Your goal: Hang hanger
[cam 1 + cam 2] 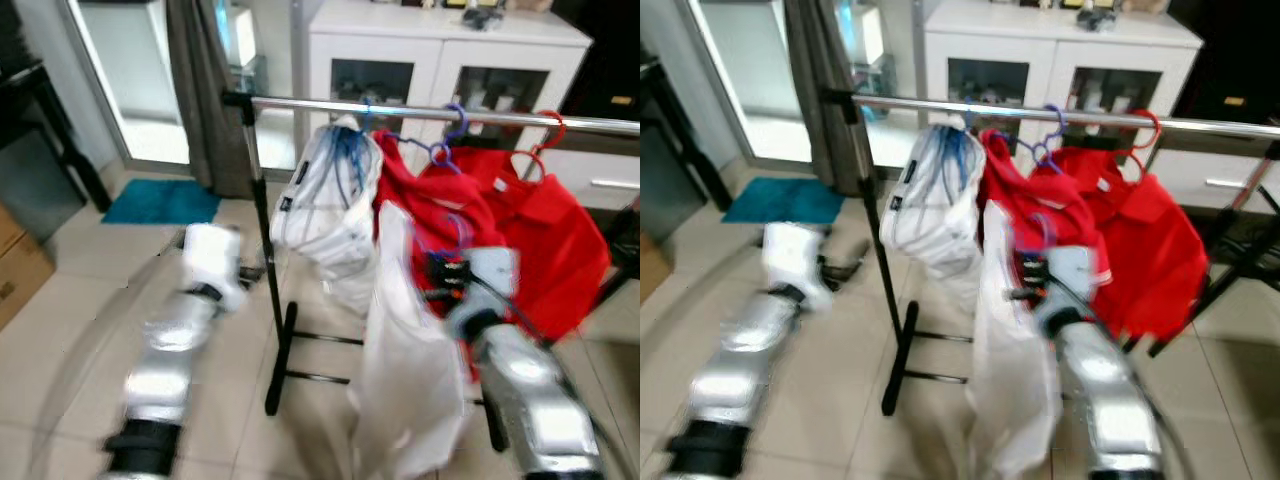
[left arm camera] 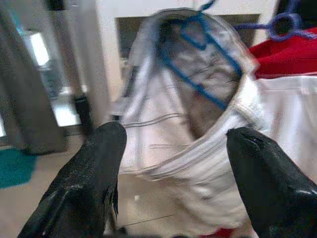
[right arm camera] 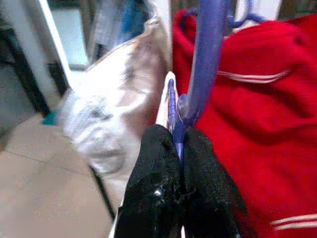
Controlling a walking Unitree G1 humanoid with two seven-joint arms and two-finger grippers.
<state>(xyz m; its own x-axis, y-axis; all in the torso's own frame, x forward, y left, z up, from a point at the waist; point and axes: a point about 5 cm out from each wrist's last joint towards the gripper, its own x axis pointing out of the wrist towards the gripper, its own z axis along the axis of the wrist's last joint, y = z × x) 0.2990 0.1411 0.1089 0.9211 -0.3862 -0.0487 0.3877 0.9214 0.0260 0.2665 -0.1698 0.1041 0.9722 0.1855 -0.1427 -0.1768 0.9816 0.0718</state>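
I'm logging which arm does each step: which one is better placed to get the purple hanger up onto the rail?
Right. The right gripper is shut on the purple hanger carrying the white garment, just below the rail. The left gripper is open, holding nothing, and sits about level with it, off to the left.

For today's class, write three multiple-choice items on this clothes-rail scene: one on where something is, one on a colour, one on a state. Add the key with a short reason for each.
1. Where does the white garment on the blue hanger hang?
A. On the floor
B. On the rail, left of the red garments
C. Inside the cabinet

2. What colour is the hanger held by the right hand?
A. Purple
B. Green
C. Yellow

3. How do the left hand's fingers stand?
A. Shut on a garment
B. Shut on the rail
C. Open, holding nothing

Key: 1 B, it hangs from the rail beside the red garments. 2 A, the purple hanger sits between the shut fingers. 3 C, the fingers are spread apart around nothing.
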